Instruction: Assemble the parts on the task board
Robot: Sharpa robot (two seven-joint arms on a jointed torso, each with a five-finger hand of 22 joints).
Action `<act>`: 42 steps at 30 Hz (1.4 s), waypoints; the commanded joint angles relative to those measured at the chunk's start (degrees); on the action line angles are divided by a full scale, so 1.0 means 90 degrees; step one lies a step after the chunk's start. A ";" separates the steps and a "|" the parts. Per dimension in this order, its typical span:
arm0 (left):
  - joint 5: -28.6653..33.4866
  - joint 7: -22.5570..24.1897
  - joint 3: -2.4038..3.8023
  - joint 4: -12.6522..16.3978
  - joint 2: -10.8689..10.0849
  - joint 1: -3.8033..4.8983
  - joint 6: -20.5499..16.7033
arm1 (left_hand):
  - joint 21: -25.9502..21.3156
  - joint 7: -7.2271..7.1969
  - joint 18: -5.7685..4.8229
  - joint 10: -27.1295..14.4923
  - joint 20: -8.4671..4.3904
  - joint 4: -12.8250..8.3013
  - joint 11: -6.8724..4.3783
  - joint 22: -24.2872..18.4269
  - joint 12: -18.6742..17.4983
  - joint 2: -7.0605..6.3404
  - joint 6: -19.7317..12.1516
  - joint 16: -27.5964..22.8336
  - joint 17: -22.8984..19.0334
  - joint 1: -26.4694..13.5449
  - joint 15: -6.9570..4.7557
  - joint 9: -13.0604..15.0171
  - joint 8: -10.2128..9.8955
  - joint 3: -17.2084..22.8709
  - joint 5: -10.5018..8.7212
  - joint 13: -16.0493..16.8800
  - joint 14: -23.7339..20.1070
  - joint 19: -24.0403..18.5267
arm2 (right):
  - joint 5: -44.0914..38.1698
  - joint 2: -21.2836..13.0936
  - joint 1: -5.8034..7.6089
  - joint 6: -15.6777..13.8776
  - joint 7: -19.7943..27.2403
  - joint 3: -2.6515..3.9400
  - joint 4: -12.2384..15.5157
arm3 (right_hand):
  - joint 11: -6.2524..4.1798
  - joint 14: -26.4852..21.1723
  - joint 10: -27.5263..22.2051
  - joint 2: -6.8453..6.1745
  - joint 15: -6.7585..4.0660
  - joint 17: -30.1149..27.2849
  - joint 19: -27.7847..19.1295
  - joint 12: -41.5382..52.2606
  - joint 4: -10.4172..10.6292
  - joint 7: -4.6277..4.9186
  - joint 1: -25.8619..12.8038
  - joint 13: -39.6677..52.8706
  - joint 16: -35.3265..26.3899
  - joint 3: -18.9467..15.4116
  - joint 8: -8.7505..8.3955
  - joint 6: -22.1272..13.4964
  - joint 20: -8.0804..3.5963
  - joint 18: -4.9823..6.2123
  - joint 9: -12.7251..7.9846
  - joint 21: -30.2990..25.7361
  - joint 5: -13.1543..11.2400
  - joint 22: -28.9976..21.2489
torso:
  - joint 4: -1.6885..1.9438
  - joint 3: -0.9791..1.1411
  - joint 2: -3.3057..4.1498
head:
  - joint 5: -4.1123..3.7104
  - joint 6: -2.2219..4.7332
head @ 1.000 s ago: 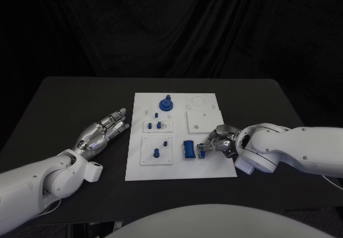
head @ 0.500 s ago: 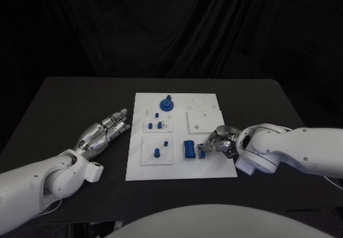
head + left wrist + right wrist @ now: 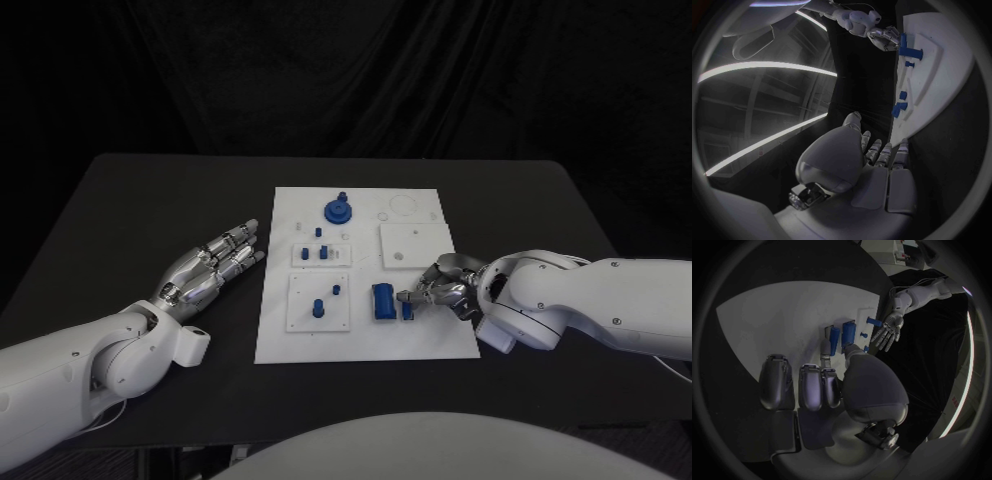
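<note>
My right hand point(image 3: 444, 287) sits at the near right part of the task board point(image 3: 433, 340), fingers curled in toward a small blue part point(image 3: 408, 310) at their tips. From the head view I see that part just right of a larger upright blue block point(image 3: 382, 301), and the fingertips touch it, but I cannot tell from there whether it is pinched. The right wrist view shows more: my thumb and one finger point(image 3: 826, 351) close on the narrow blue piece point(image 3: 833, 333), while the other fingers hang curled and apart from it, and the larger block point(image 3: 848, 335) stands just beside.

My left hand point(image 3: 214, 263) hovers over the black worktop point(image 3: 130, 220) just left of the board, palm up, fingers straight and spread, holding nothing. The left wrist view point(image 3: 873, 155) confirms it: the fingers point along the board's edge point(image 3: 907, 120) without touching a part.

Farther along the board, the head view shows a small raised plate with two blue pegs point(image 3: 335, 290) near its middle and right side, then another small plate with two short blue pieces point(image 3: 313, 253), and a bare square plate point(image 3: 415, 245) to their right. At the far end stands a round blue gear-like part point(image 3: 339, 210) with a pin on top. The left wrist view also shows my right hand point(image 3: 886, 37) at the blue block point(image 3: 909, 49) from the side.
</note>
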 commanded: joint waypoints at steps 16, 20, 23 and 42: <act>0.0034 0.0039 0.0006 -0.0002 0.0005 -0.0023 0.0093 | 0.0001 0.0035 0.0065 -0.0029 0.0045 -0.0037 0.0019 0.0001 0.0016 0.0015 -0.0004 -0.0019 -0.0005 0.0072 0.0051 0.0008 0.0030 0.0001 0.0034 0.0002 -0.0016 -0.0023 | -0.0564 -0.0169 -0.0026 -0.0004 -0.0093 -0.0007 0.0121 | -0.0094 0.0415 0.0675 0.0022 -0.0071 0.0162 0.0199 0.0017 -0.0043 -0.0189 0.0165 0.1677 0.0053 -0.0308 0.0793 0.0086 -0.0063 0.0054 0.0458 0.0090 -0.0211 0.1214 | -0.0003 0.0001 0.0003 | 0.0004 -0.0001; 0.0034 0.0036 0.0006 -0.0004 0.0005 -0.0028 0.0094 | 0.0001 0.0035 0.0065 -0.0029 0.0045 -0.0037 0.0019 0.0001 0.0016 0.0015 -0.0004 -0.0019 -0.0005 0.0072 0.0051 0.0008 0.0030 0.0001 0.0034 0.0002 -0.0016 -0.0023 | -0.0643 -0.0195 -0.0026 0.0066 -0.0128 -0.0007 0.0129 | -0.0164 0.0414 0.0675 0.0064 -0.0128 0.0170 0.0204 0.0017 -0.0019 -0.0261 0.0214 0.1677 0.0061 -0.0437 0.1372 -0.0123 -0.0119 0.0050 0.0861 0.0101 -0.0289 0.1218 | -0.0003 0.0000 0.0000 | 0.0005 -0.0001; 0.0034 0.0038 0.0006 -0.0002 0.0004 -0.0031 0.0092 | 0.0001 0.0035 0.0065 -0.0029 0.0045 -0.0037 0.0019 0.0001 0.0016 0.0015 -0.0004 -0.0019 -0.0005 0.0072 0.0051 0.0008 0.0030 0.0001 0.0034 0.0002 -0.0016 -0.0023 | -0.0669 -0.0215 -0.0026 0.0103 -0.0115 -0.0007 0.0138 | -0.0183 0.0417 0.0675 0.0083 -0.0144 0.0186 0.0206 0.0017 -0.0018 -0.0286 0.0220 0.1677 0.0069 -0.0478 0.1542 -0.0169 -0.0134 0.0049 0.0976 0.0106 -0.0338 0.1219 | -0.0003 0.0000 0.0000 | 0.0016 -0.0001; 0.0035 0.0297 0.0009 0.0619 -0.0373 0.0035 -0.0537 | -0.0016 0.0415 0.0044 0.0099 -0.0260 0.0416 -0.0082 -0.0094 0.0198 0.0014 0.0544 -0.0023 -0.0009 -0.0131 -0.0192 0.0059 0.0228 -0.0114 -0.0103 0.0031 -0.0026 -0.0065 | 0.0134 -0.0741 0.0386 -0.1513 0.2984 -0.0003 0.0149 | 0.0237 -0.2207 -0.3063 0.0613 0.0371 -0.5133 -0.2402 -0.3705 -0.0040 0.0071 0.0484 -0.3053 -0.3601 -0.0362 0.0945 -0.0328 0.0281 0.0759 0.0323 -0.5220 0.0016 -0.0699 | 0.0006 -0.0001 -0.0005 | -0.0027 -0.0001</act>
